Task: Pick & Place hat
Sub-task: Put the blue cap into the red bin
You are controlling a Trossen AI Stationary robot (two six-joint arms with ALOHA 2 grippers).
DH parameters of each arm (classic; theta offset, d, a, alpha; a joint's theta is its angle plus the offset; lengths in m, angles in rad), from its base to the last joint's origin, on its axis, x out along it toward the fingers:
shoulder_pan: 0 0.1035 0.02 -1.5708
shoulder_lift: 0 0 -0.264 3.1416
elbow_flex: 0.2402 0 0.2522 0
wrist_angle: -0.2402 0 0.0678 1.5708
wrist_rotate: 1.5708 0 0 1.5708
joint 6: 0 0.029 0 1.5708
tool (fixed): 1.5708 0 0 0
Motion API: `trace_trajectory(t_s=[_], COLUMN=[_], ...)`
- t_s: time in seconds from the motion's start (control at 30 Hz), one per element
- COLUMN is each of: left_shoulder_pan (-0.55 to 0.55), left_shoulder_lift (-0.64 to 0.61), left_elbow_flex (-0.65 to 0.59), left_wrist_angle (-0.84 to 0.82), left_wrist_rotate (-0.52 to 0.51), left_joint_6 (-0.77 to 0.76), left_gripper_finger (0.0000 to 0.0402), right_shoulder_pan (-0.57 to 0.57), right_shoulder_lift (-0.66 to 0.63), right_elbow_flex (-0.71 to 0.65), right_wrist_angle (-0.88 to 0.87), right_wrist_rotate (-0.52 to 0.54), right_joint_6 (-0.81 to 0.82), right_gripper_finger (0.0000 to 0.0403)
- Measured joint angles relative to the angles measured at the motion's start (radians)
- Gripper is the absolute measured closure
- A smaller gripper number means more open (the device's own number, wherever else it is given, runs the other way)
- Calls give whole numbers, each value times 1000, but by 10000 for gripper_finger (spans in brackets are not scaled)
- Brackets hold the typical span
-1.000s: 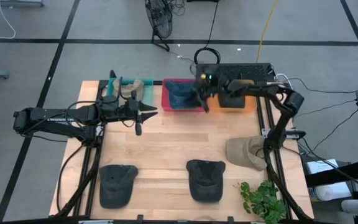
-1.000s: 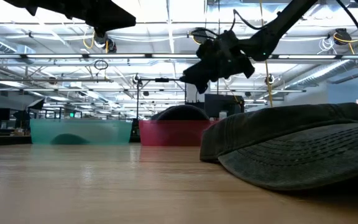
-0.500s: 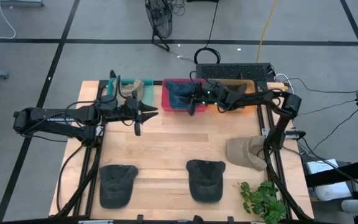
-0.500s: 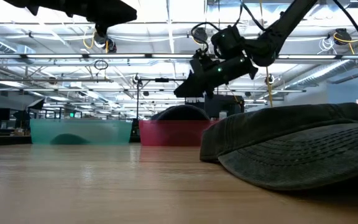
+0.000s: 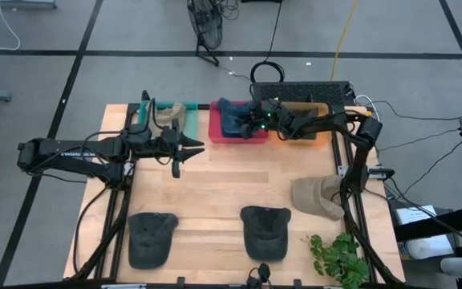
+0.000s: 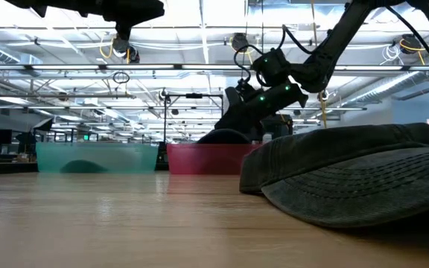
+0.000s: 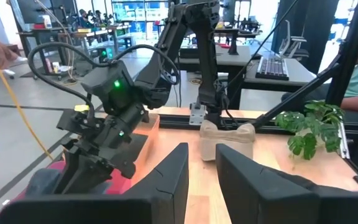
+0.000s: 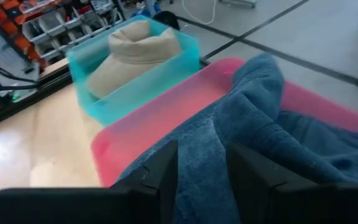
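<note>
So the right gripper (image 5: 245, 120) is down over the red bin (image 5: 236, 133) at the bench's back edge, its 2 fingers (image 8: 160, 171) spread apart with the blue hat (image 8: 260, 124) bunched right in front of them, sitting in that bin; can't tell if they actually touch it. Just beside it, the teal bin (image 8: 138, 78) has a beige hat (image 8: 135, 46) inside. The left gripper (image 5: 184, 148) hangs above the bench's back left area, fingers a bit apart, holding nothing. 2 dark caps (image 5: 151, 237) lie along the front edge, a tan cap (image 5: 315, 197) near the right edge.
</note>
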Motion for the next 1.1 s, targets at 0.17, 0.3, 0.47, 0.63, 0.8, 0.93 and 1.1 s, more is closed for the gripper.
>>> trace_trajectory(t_s=[0.17, 0.3, 0.47, 0.63, 0.8, 0.93, 1.1], left_shoulder_pan=[0, 0, 0, 0, 0, 0, 0], left_shoulder_lift=[0, 0, 0, 0, 0, 0, 0], left_elbow_flex=[0, 0, 0, 0, 0, 0, 0], left_wrist_angle=[1, 16, 22, 22, 21, 21, 19], left_wrist_rotate=[-9, -10, -10, -10, -11, -11, -11], left_joint_6=[12, 11, 10, 4, 13, 16, 15], left_gripper_finger=[311, 311, 311, 311, 311, 311, 311], right_shoulder_pan=[-11, 3, 43, 35, 21, 15, 35], right_shoulder_lift=[0, 0, 15, 63, 122, 146, 147], right_elbow_flex=[0, 0, 0, 0, 1, 8, 7], right_wrist_angle=[1, 15, 15, 85, 154, 168, 185], right_wrist_rotate=[-7, -75, -96, 29, 23, -24, -141], right_joint_6=[-11, -14, -89, -123, -116, -115, -156], right_gripper_finger=[282, 282, 282, 282, 282, 282, 282])
